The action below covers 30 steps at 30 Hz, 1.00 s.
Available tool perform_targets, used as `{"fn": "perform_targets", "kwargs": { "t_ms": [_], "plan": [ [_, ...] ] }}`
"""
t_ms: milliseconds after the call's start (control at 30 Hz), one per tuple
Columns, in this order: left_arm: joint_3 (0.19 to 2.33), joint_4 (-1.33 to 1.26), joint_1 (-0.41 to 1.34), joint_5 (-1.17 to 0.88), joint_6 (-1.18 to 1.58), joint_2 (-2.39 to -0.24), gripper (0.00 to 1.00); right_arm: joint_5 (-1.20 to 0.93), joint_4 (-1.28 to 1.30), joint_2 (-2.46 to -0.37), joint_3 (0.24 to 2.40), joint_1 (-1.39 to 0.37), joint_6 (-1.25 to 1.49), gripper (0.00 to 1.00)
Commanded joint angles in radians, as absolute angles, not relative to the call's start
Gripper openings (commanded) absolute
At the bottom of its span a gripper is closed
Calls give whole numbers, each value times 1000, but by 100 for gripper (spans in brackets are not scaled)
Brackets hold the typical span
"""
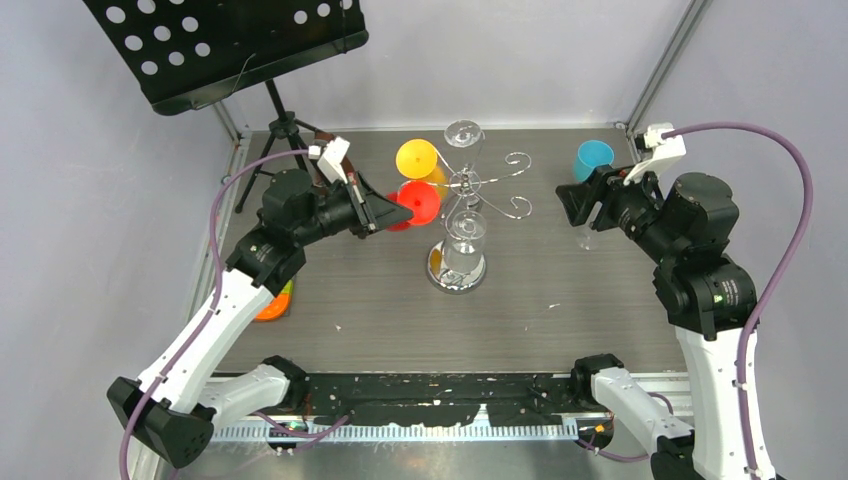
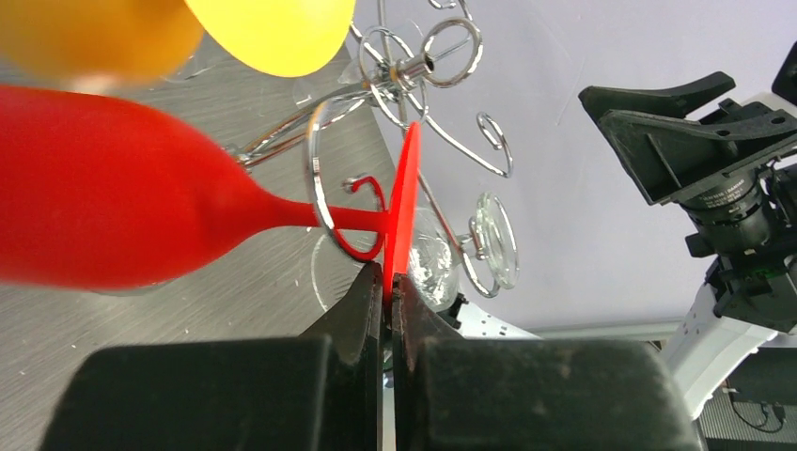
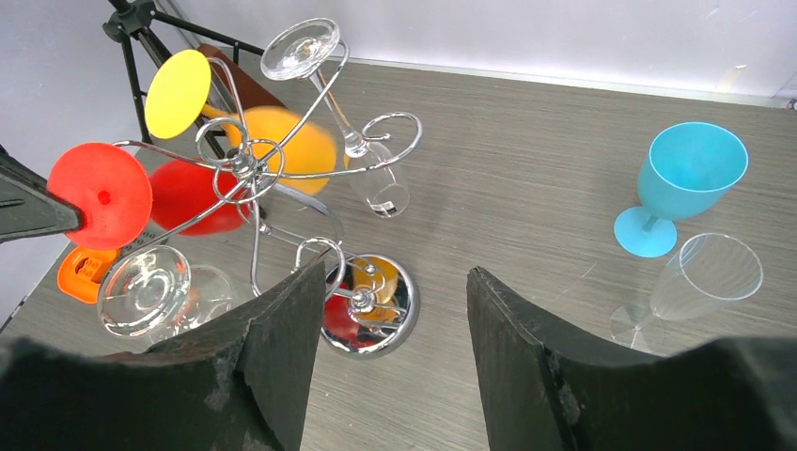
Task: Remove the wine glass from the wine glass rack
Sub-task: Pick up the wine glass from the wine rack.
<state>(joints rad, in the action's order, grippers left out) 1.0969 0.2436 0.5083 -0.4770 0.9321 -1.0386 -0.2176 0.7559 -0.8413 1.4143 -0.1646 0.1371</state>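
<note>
The chrome wine glass rack (image 1: 458,270) stands mid-table; it also shows in the right wrist view (image 3: 368,305). A red wine glass (image 1: 418,203) hangs upside down from a scroll arm on its left. My left gripper (image 2: 388,282) is shut on the edge of the red glass's foot (image 2: 404,211); the stem still sits inside the wire loop. A yellow glass (image 1: 417,160) and two clear glasses (image 1: 464,135) (image 1: 466,240) also hang on the rack. My right gripper (image 3: 395,282) is open and empty, held above the table right of the rack.
A blue goblet (image 3: 679,183) and a clear glass (image 3: 695,282) stand on the table at the right. A black tripod music stand (image 1: 225,45) is at the back left. An orange object (image 1: 275,303) lies near the left edge.
</note>
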Motion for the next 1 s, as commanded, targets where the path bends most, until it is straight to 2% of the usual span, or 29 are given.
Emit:
{"fn": "perform_targets", "kwargs": {
  "t_ms": [0, 967],
  "plan": [
    [1148, 171, 502, -515, 929, -1013, 0, -207, 712, -827, 1417, -170, 132, 63],
    [1251, 241, 410, -558, 1010, -1057, 0, -212, 703, -838, 1415, -170, 139, 63]
  ]
}}
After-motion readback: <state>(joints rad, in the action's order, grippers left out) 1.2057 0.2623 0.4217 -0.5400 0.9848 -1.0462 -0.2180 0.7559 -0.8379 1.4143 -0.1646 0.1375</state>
